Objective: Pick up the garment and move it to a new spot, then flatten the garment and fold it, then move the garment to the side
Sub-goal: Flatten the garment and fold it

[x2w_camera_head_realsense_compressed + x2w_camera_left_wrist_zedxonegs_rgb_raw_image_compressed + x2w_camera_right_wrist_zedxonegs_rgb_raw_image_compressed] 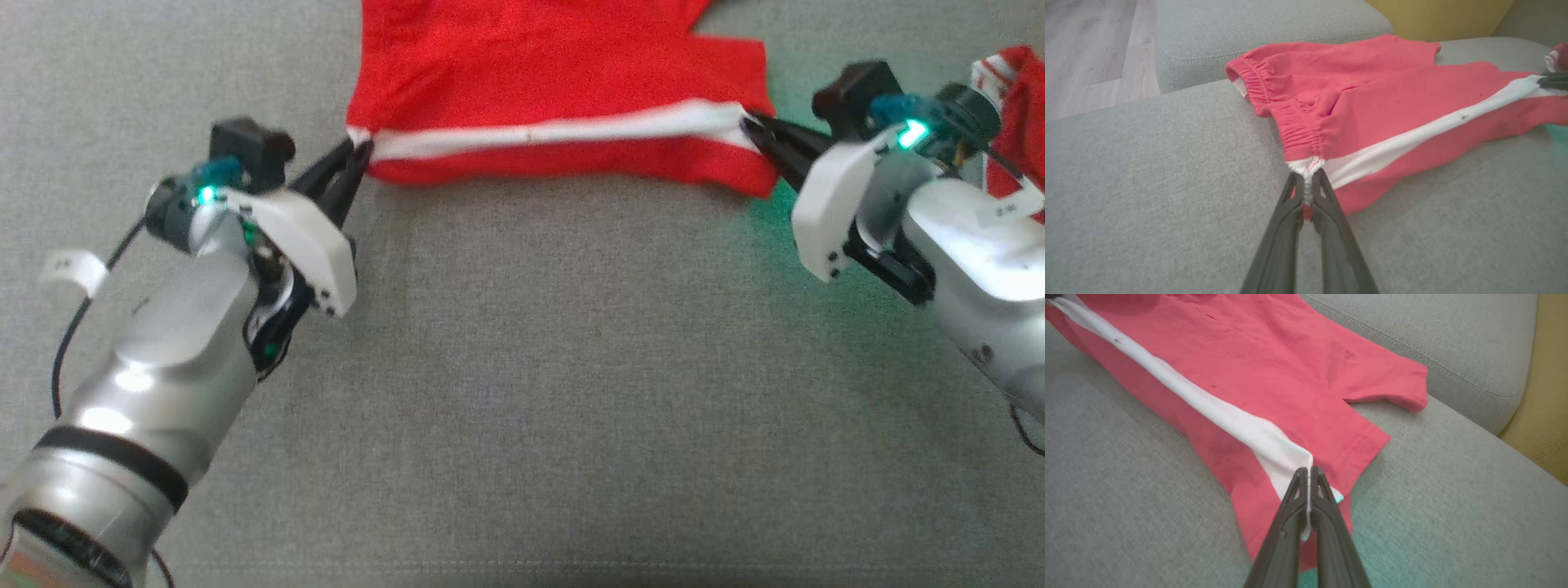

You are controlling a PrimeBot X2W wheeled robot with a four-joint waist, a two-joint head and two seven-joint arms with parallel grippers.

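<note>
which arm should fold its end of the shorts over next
Probably right: the right gripper is shut on the red shorts at the flat leg hem; the left gripper pinches the bunched waistband.

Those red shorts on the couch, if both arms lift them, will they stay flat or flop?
Probably flop: the red shorts wrinkle between the left tool and right tool, so the unheld half would likely hang. Likely light, as two thin pinches on the white stripe hold them. Pushed, they would probably bunch on the textured cushion.
</note>
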